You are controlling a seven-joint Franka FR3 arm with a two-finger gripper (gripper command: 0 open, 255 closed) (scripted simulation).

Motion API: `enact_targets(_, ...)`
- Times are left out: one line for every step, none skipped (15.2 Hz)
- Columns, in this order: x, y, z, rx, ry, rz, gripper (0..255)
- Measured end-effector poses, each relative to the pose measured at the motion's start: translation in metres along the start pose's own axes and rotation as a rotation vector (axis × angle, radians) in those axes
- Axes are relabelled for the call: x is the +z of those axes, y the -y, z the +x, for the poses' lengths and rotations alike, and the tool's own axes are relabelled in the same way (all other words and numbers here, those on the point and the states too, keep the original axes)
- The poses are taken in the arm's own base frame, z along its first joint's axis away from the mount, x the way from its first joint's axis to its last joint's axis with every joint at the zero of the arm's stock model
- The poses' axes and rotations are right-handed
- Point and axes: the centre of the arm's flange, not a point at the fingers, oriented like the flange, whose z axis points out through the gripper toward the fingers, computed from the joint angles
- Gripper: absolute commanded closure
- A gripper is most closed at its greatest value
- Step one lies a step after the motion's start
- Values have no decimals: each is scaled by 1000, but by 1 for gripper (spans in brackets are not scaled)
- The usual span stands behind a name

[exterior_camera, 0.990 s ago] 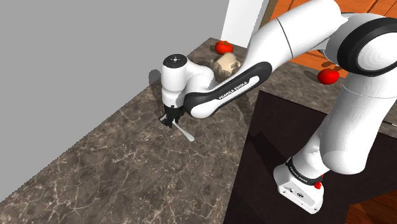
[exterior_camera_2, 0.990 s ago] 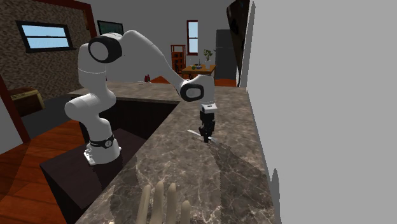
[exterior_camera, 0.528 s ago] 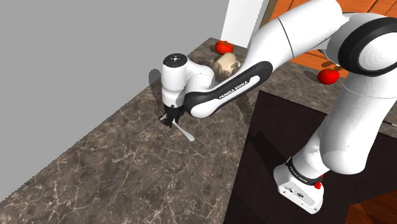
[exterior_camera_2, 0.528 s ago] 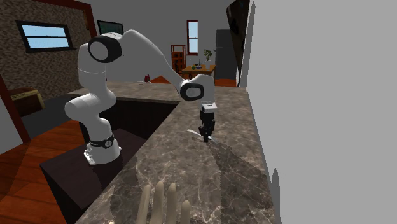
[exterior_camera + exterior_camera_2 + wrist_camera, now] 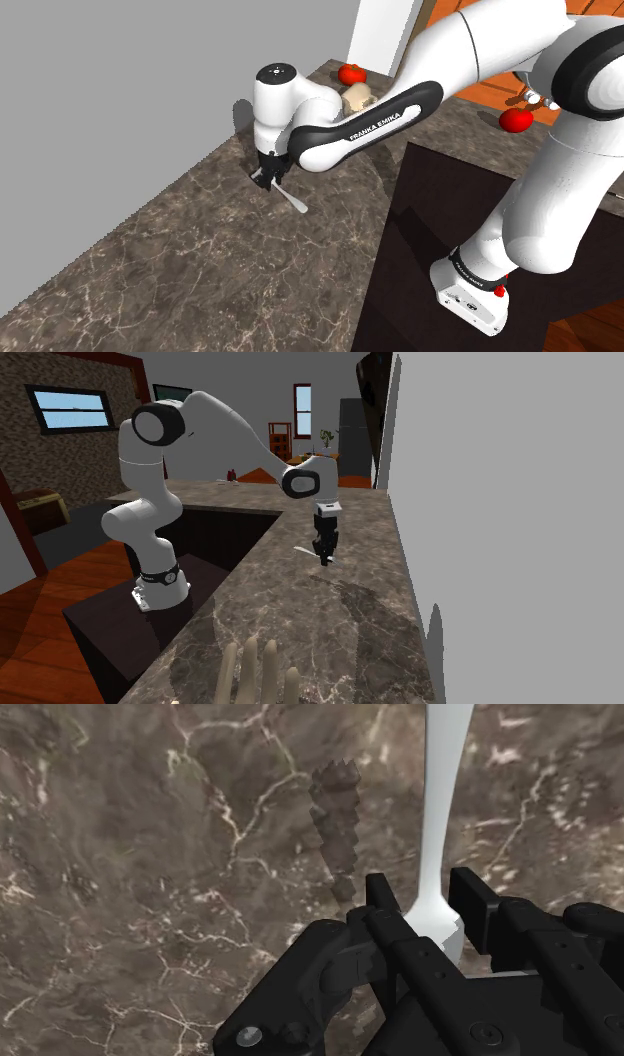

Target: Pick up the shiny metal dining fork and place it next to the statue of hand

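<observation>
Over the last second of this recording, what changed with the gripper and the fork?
The gripper, shut on the fork, has risen a little and lifted it off the dark marble counter. The fork's shadow now lies apart from it. The hand statue and the red fruit stayed put.

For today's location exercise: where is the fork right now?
In the shoulder view's middle, the fork is clasped in the gripper, just above the counter.

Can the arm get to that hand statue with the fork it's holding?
Probably yes: the gripper holds the fork above the countertop, and nothing stands between it and the hand statue, though the reach looks long.
</observation>
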Motion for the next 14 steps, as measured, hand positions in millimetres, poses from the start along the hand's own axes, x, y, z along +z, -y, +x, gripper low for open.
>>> enact_targets(-5,0,0,0,0,0,255)
enact_targets(-11,0,0,0,0,0,255)
enact_targets(-15,-1,1,0,0,0,255)
enact_targets(-20,-2,2,0,0,0,255)
enact_targets(-27,-3,2,0,0,0,255)
enact_targets(-32,-3,3,0,0,0,255)
enact_targets(-38,-3,4,0,0,0,255)
enact_targets(-42,-4,5,0,0,0,255)
enact_targets(-47,-5,5,0,0,0,255)
enact_targets(-53,-5,5,0,0,0,255)
enact_targets(-57,-4,6,0,0,0,255)
enact_targets(-63,-5,7,0,0,0,255)
enact_targets(-68,-5,8,0,0,0,255)
enact_targets(-72,-6,8,0,0,0,255)
